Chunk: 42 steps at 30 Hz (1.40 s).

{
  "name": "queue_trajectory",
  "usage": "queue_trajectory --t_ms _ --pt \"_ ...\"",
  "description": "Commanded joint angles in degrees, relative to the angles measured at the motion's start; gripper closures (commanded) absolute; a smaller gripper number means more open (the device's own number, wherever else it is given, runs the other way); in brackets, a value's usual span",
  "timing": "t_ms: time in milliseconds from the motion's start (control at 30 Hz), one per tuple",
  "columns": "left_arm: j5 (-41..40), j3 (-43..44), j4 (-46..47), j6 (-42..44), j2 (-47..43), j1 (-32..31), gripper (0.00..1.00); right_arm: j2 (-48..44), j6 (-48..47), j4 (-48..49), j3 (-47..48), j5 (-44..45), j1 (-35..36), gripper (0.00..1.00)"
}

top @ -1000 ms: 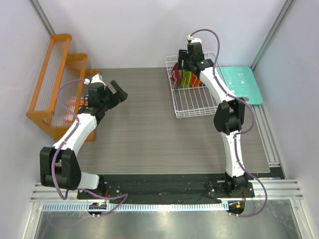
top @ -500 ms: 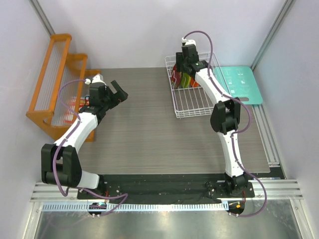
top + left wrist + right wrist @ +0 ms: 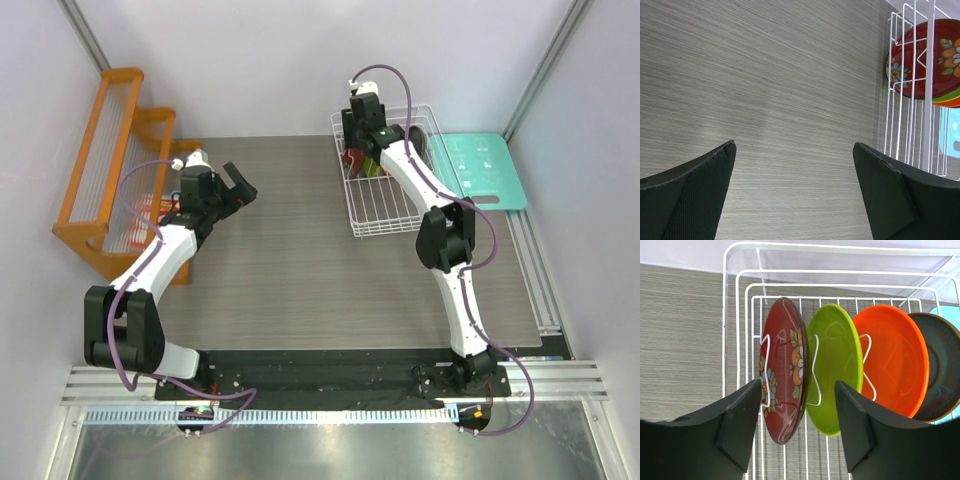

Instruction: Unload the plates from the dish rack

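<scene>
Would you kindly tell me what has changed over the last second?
The right gripper slid left along the dish rack and now straddles the red plate, open, nothing gripped. The left gripper, open, and the plates stayed put.

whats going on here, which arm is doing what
The right gripper is open over the dish rack, its fingers either side of the red plate, which stands upright in an end slot. The lime-green plate and orange plate stand next to it. Nothing is gripped yet. The left gripper hangs open over the table, holding nothing.
</scene>
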Motion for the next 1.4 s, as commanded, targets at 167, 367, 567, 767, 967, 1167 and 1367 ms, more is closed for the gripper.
queue_trajectory --t_ms 167,367,567,767,967,1167,1367 --pt "-0.8 1.1 1.9 1.3 0.5 0.4 0.0 2.5 -0.8 1.9 3.8 1.4 -0.2 0.4" --pt "-1.1 1.1 1.8 1.8 1.1 0.4 0.0 4.8 -0.8 2.8 4.4 0.7 -0.1 0.43" --pt "-3.3 1.0 1.5 2.4 1.6 0.4 0.01 5.3 -0.8 4.4 4.4 0.9 0.0 0.68" --pt "-3.6 1.0 1.5 2.4 1.8 0.4 0.0 4.7 -2.7 5.5 4.2 2.9 0.4 0.87" --pt "-4.2 1.3 0.5 2.0 1.7 0.4 0.01 1.2 -9.4 10.5 2.1 13.7 4.7 0.99" --pt "-4.7 1.8 -1.4 2.9 0.7 0.4 0.01 -5.9 -10.8 15.6 -2.9 19.8 6.5 0.99" --pt "-3.2 1.2 -1.0 2.7 -2.2 0.4 0.01 -12.9 -11.9 18.6 -9.5 22.6 7.7 0.99"
